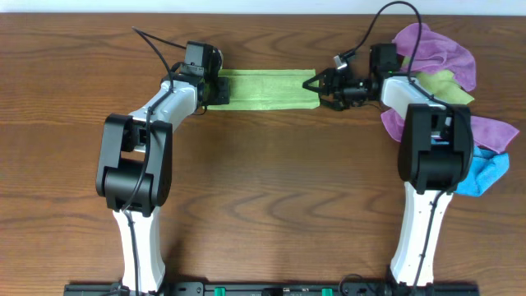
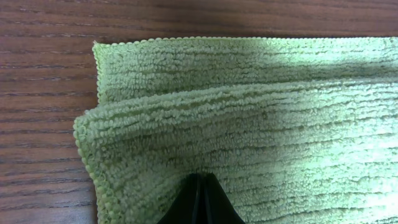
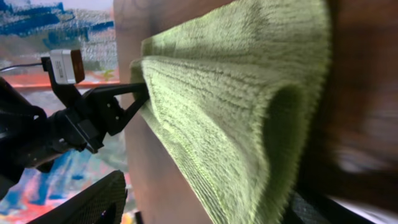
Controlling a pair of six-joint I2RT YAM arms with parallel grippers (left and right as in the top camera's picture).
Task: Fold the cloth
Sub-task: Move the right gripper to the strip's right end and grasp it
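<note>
Cloth position: the cloth [image 1: 263, 89] lies as a long folded strip on the far side of the table [image 1: 263, 181], stretched between both grippers.
Left gripper [image 1: 215, 89]: fingers pressed together, tips on the strip's left end.
Right gripper [image 1: 316, 89]: fingers spread, straddling the strip's right end.
Texture: lime-green, nubbly microfiber in ribbed rows with a stitched edge; the tabletop is dark wood grain.

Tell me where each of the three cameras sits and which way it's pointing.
Overhead: fixed above the table, looking straight down; shows both arms, the left gripper and right gripper at opposite ends of the cloth.
Left wrist: on the left arm, looking down past its closed fingers onto the cloth's folded layers.
Right wrist: on the right arm, turned sideways, looking along the cloth toward the left gripper; its fingers show at the bottom corners.
Shared: overhead and right wrist both show the left gripper at the cloth's end.
</note>
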